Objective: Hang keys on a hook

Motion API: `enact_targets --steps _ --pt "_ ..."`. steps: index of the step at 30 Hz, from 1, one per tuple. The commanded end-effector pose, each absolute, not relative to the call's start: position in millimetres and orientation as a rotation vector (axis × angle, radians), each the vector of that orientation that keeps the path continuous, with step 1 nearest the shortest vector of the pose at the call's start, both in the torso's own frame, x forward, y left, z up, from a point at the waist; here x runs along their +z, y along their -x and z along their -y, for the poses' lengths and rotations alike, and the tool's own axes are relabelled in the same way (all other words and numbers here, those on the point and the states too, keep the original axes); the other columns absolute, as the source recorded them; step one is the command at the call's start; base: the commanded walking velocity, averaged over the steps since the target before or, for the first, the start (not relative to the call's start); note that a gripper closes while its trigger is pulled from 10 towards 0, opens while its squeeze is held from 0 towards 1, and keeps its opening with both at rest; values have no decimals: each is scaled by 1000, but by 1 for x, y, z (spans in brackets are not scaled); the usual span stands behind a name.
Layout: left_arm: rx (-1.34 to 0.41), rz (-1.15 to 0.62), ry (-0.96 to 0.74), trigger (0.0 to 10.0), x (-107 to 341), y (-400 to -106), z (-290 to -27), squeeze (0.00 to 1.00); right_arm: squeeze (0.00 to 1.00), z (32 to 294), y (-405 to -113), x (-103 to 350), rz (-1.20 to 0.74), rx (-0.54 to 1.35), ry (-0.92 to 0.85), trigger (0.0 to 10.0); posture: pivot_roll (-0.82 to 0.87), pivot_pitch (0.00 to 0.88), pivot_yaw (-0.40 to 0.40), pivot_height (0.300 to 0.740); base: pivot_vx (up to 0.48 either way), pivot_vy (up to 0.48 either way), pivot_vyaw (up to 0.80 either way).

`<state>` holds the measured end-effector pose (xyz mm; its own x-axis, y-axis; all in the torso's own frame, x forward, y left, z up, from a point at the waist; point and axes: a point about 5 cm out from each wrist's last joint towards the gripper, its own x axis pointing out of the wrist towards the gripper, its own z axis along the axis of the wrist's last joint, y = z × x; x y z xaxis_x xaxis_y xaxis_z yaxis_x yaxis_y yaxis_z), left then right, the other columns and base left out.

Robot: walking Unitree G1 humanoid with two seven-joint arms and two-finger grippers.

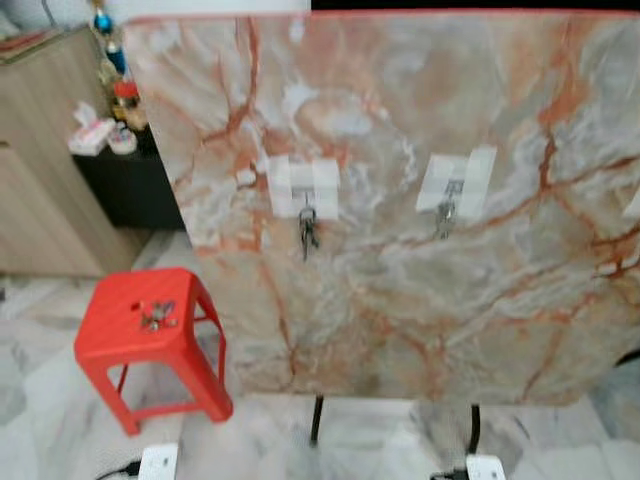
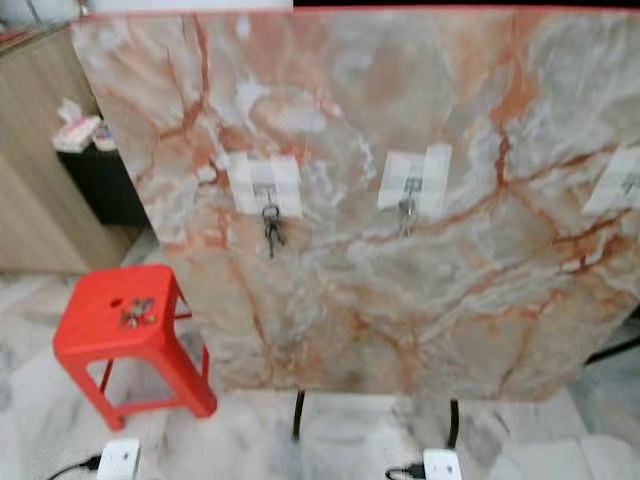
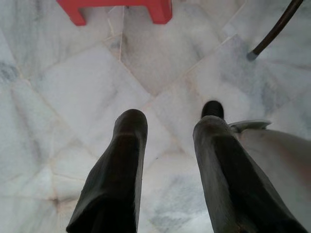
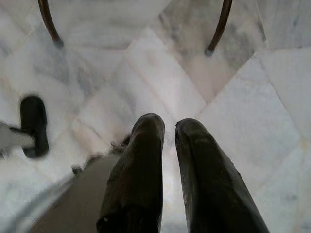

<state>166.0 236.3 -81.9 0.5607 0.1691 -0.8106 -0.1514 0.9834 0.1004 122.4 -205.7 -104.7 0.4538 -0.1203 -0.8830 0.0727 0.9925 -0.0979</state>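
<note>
An upright marble board (image 1: 400, 300) carries hooks on white tape patches. A bunch of keys (image 1: 308, 232) hangs from the left hook (image 1: 305, 190). A smaller metal piece (image 1: 444, 218) dangles from the middle hook (image 1: 453, 185), and a third patch (image 2: 625, 185) sits at the board's right edge. More keys (image 1: 157, 316) lie on top of a red stool (image 1: 105, 335) left of the board. My left gripper (image 3: 171, 124) hangs over the floor, open and empty. My right gripper (image 4: 170, 125) also points at the floor, shut on nothing.
A wooden cabinet (image 1: 40, 160) and a dark shelf with small items (image 1: 95, 132) stand at the left. Thin black legs (image 1: 316, 420) hold the board up. Two white boxes (image 1: 158, 462) (image 1: 485, 468) on my arms hang over the marble floor in front.
</note>
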Motion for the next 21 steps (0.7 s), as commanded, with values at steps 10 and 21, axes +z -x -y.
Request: enact_targets --steps 10,21 --pt "182 -982 -35 10000 -84 -161 -239 0 0 199 -126 -105 -1097 -92 43 10000 1 0 13 740 0 352 0" --pt "188 -987 -36 10000 -84 -159 -241 0 0 196 -124 -106 -1106 -56 69 10000 4 0 14 740 0 352 373"
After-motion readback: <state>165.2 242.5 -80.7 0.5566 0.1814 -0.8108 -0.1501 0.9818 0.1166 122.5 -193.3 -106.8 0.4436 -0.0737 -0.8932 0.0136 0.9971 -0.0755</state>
